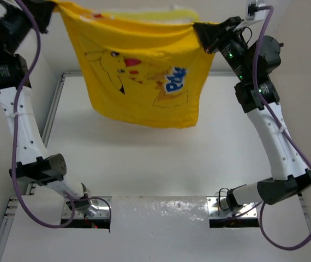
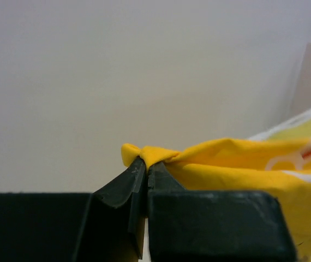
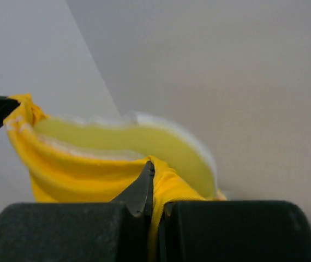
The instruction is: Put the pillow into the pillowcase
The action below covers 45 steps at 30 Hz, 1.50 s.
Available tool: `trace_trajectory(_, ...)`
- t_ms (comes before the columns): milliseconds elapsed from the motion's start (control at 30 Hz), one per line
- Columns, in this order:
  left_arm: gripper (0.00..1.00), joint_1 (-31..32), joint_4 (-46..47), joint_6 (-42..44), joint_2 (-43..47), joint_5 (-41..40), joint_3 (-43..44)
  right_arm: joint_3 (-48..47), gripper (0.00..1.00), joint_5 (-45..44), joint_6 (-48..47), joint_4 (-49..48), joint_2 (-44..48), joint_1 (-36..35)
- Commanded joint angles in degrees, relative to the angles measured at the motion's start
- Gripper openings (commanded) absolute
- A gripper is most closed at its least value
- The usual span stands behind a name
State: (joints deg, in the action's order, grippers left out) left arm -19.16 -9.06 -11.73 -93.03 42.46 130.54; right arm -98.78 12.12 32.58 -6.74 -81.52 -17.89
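The thin yellow Pikachu-print fabric pillowcase (image 1: 139, 76), light and limp, hangs by its mouth corners, left jaws and right jaws clamped shut there, white pillow (image 3: 144, 117) perhaps inside.

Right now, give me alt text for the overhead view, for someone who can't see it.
A yellow Pikachu pillowcase hangs stretched in the air above a white table, its two upper corners pinched by the left gripper and the right gripper.

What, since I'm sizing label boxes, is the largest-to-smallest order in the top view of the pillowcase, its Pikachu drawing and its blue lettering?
1. pillowcase, by far the largest
2. Pikachu drawing
3. blue lettering, smallest, partly lost in a fold
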Motion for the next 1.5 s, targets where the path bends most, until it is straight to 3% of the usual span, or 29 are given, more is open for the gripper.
trace_trajectory(0, 0.00, 1.8, -5.0, 5.5, 0.8, -6.3, -7.7, -8.7, 0.00, -2.8, -2.0, 7.3, -7.0, 1.3)
trace_trajectory(33, 0.00, 1.6, -6.8, 5.3, -5.5, -9.9, 8.3, -29.3, 0.00, -1.5, -2.8, 11.7, -15.3, 1.5)
trace_trajectory(67, 0.00, 1.1, -4.8, 3.5, -9.5, -10.4, 18.6, -40.3, 0.00, -1.3, -3.9, 13.7, -19.5, 1.5)
trace_trajectory(100, 0.00, -1.0, 0.1, 1.6, -12.1, -10.5, 25.7, -49.7, 0.00, -3.0, -4.4, 10.3, -22.7, 1.4)
trace_trajectory(133, 0.00, -2.4, 7.2, -0.7, -11.6, -11.2, 27.2, -55.2, 0.00, -4.8, -5.1, 6.6, -22.9, 1.5)
trace_trajectory(167, 0.00, -3.2, 20.6, -2.5, -8.3, -12.3, 22.8, -51.6, 0.00, -6.0, -6.3, 2.3, -19.3, 1.5)
trace_trajectory(200, 0.00, -3.3, 22.3, -2.1, -5.6, -13.0, 20.8, -43.5, 0.00, -6.8, -7.3, -7.9, -13.6, 1.5)
trace_trajectory(233, 0.00, -3.3, 21.4, -2.0, -6.4, -10.4, 25.2, -22.0, 0.00, -6.9, -7.9, -15.0, -0.7, 1.5)
trace_trajectory(300, 0.00, -3.3, 11.8, -1.2, -7.3, -6.3, 28.2, -8.3, 0.00, -7.1, -7.9, -22.9, 6.6, 1.5)
trace_trajectory(333, 0.00, -3.1, 9.8, -1.1, -5.9, -2.5, 19.9, -3.7, 0.00, -8.3, -8.2, -19.7, 7.9, 1.5)
trace_trajectory(400, 0.00, -1.2, 6.9, 0.1, -0.9, -2.8, 5.3, -2.3, 0.00, -9.8, -7.2, -8.8, 3.7, 1.5)
trace_trajectory(433, 0.00, -0.3, 4.2, 2.0, -1.0, -5.4, -2.8, -5.3, 0.00, -8.3, -6.9, -4.4, 0.3, 1.5)
trace_trajectory(500, 0.00, 1.3, -6.3, 6.4, -6.4, -7.6, -2.0, -15.5, 0.00, -3.5, -4.4, 9.2, -13.6, 1.9)
trace_trajectory(533, 0.00, 1.2, -8.3, 5.8, -8.9, -10.6, 5.5, -31.9, 0.00, -1.0, -3.1, 12.0, -18.6, 2.5)
trace_trajectory(600, 0.00, -1.2, -7.3, 1.8, -16.1, -12.0, 18.0, -49.2, 0.00, -0.5, -0.4, 9.8, -30.7, 2.6)
trace_trajectory(633, 0.00, -2.5, -2.9, -1.9, -16.3, -11.7, 24.2, -54.0, 0.00, -2.3, 0.2, 5.2, -31.5, 2.7)
trace_trajectory(667, 0.00, -3.6, 9.0, -2.5, -14.8, -12.0, 22.8, -50.5, 0.00, -5.8, 0.4, -0.1, -29.5, 2.7)
trace_trajectory(700, 0.00, -4.7, 14.5, -1.3, -8.6, -12.9, 19.5, -43.1, 0.00, -6.8, -1.8, -13.0, -20.3, 2.7)
trace_trajectory(733, 0.00, -4.7, 18.2, 1.2, -6.0, -14.8, 12.4, -29.0, 0.00, -8.1, -3.7, -19.4, -15.8, 2.6)
trace_trajectory(767, 0.00, -4.6, 19.4, 4.7, -5.3, -14.4, 12.4, -27.4, 0.00, -10.0, -6.9, -21.9, -13.7, 2.8)
trace_trajectory(800, 0.00, -4.6, 17.9, 5.6, -6.2, -13.9, 14.2, -29.5, 0.00, -10.6, -9.3, -19.2, -15.1, 2.8)
trace_trajectory(833, 0.00, -4.6, 15.9, 6.3, -6.6, -13.2, 17.0, -37.8, 0.00, -11.4, -11.4, -16.6, -17.3, 2.8)
trace_trajectory(900, 0.00, -4.4, 15.3, 6.6, -5.2, -12.3, 14.2, -42.7, 0.00, -11.2, -10.3, -15.7, -21.6, 3.8)
trace_trajectory(1033, 0.00, -2.3, 13.7, 7.2, -6.0, -14.2, 9.0, -36.8, 0.00, -12.0, -5.8, -22.5, -26.5, 4.7)
trace_trajectory(1167, 0.00, 0.7, 14.0, 10.3, -12.3, -18.8, 10.4, -43.0, 0.00, -20.7, 8.0, -30.1, -38.8, 6.8)
trace_trajectory(1233, 0.00, 1.3, 12.5, 10.5, -15.9, -22.6, 15.2, -45.8, 0.00, -26.2, 10.6, -30.0, -42.0, 7.3)
trace_trajectory(1300, 0.00, 1.6, 12.0, 10.8, -19.1, -24.8, 17.9, -41.2, 0.00, -27.5, 11.4, -32.1, -40.7, 7.6)
trace_trajectory(1367, 0.00, 1.6, 13.7, 10.8, -17.6, -25.5, 14.9, -41.9, 0.00, -25.8, 10.7, -31.4, -40.4, 8.1)
trace_trajectory(1467, 0.00, 1.7, 15.7, 11.1, -14.6, -24.8, 12.2, -42.3, 0.00, -17.6, 9.7, -31.2, -37.6, 8.9)
